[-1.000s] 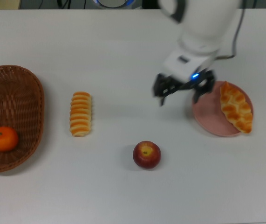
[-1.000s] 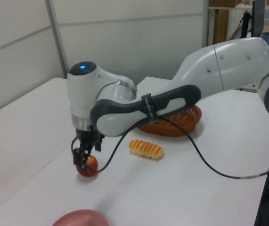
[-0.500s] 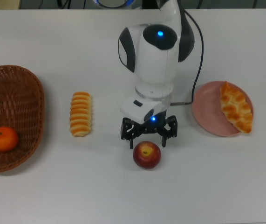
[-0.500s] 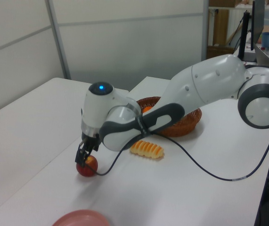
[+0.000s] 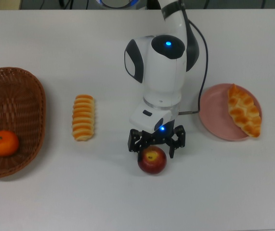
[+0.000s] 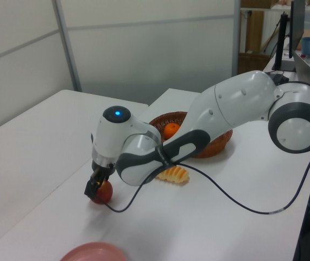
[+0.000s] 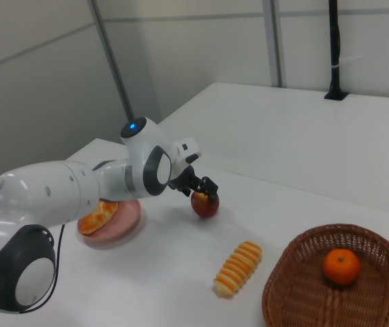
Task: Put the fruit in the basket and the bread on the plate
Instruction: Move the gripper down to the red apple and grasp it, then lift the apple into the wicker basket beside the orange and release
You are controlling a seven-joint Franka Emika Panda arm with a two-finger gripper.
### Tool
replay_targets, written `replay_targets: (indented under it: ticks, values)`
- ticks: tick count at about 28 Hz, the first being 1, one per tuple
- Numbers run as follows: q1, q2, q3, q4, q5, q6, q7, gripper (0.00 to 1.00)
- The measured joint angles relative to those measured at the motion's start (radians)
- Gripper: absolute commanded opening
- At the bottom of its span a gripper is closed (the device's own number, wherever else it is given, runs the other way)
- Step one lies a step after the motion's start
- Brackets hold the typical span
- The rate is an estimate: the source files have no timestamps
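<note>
The dark red apple [image 5: 152,162] rests on the white table, and my gripper [image 5: 155,148] hangs right over its far side, open, one finger on each side of it. In the left view the gripper [image 6: 94,187] sits low against the apple [image 6: 103,192]; in the right view the gripper [image 7: 199,187] is just above the apple [image 7: 205,205]. The mandarin [image 5: 4,143] lies inside the wicker basket [image 5: 29,91] at the top view's left. A ridged roll [image 5: 83,117] lies on the table between basket and apple. The braided loaf [image 5: 244,110] lies on the pink plate [image 5: 214,118].
My white arm [image 5: 159,72] reaches in from the table's far edge, with a black cable [image 5: 205,62] looping beside it toward the plate. In the left view the cable [image 6: 241,204] trails across the table.
My gripper has travelled from beside the plate across to the apple and come down until its open fingers flank it. The fruit, the loaves, the plate and the basket have stayed put.
</note>
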Motion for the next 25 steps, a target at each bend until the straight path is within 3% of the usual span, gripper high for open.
replay_targets:
  ticks: [3, 4, 5, 8, 19, 25]
  values:
    - [0.0, 0.018, -0.007, 0.0, -0.037, 0.023, 0.0, 0.81]
    - [0.0, 0.023, -0.01, 0.0, -0.048, 0.029, 0.0, 0.46]
    - [0.0, 0.027, -0.013, 0.001, -0.062, 0.043, 0.0, 0.26]
    - [0.0, 0.028, -0.015, 0.002, -0.071, 0.045, 0.0, 0.0]
    - [-0.005, 0.015, -0.018, 0.021, -0.063, 0.045, 0.092, 0.0]
    - [-0.062, -0.087, -0.031, 0.037, 0.048, -0.077, 0.116, 0.0]
